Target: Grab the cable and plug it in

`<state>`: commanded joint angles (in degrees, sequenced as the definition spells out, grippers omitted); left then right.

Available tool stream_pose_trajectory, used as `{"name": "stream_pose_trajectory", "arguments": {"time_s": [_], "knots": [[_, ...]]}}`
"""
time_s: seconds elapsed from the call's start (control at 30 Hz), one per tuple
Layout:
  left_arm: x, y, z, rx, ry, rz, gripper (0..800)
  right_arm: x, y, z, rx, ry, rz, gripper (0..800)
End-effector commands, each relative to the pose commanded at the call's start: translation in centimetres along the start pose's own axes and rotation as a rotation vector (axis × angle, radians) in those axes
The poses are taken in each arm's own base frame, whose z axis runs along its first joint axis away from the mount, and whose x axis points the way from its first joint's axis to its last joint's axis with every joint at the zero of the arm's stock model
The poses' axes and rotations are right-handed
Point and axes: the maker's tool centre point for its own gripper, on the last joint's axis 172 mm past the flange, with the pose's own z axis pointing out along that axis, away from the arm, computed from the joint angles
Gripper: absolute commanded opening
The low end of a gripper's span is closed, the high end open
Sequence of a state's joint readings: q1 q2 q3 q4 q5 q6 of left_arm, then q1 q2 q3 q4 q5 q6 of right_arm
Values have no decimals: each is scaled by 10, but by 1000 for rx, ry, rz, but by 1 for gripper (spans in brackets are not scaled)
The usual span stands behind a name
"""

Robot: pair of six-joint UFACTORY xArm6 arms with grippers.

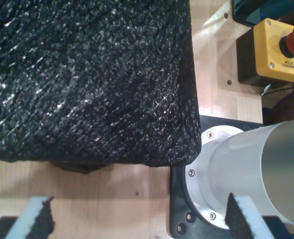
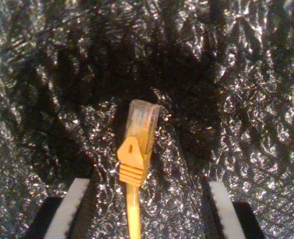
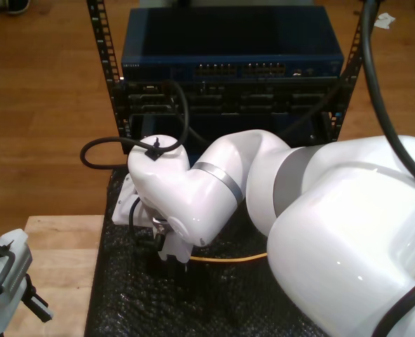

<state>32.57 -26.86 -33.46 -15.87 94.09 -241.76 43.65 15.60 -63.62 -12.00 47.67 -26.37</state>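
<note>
Above the cable (image 2: 135,164), my second pincer (image 2: 146,209), seemingly partly open

My big arm (image 3: 291,203) in the exterior view has a glossy white shell with rounded, bulbous joints, a grey band (image 3: 291,182) at one joint and a thin silver ring (image 3: 218,179) at another. A thick black cable (image 3: 116,142) loops off its wrist, tied on at the top. My first gripper (image 1: 139,219) has pale fingers faced with black foam pads (image 1: 239,219). My second gripper (image 2: 146,209) has white fingers (image 2: 69,204) (black beneath). A silvery round arm base (image 1: 246,169) sits on a black screwed plate (image 1: 179,219).
</note>
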Motion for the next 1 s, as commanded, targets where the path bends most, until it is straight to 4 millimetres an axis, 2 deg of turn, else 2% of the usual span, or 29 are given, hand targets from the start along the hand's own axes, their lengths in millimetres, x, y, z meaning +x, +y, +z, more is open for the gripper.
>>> {"name": "stream_pose_trajectory", "arguments": {"time_s": [0.17,0.23,0.37,0.5,1.0], "knots": [[0,0,0,0,0,2,800,0,0,0,-1,-1,-3,434],[0,0,0,0,0,2,800,0,0,0,-1,-1,-3,364],[0,0,0,0,0,3,800,0,0,0,-1,-1,-3,325],[0,0,0,0,0,3,800,1,0,-1,-2,1,-2,302],[0,0,0,0,0,5,800,9,-7,0,-9,10,-28,304]]}}
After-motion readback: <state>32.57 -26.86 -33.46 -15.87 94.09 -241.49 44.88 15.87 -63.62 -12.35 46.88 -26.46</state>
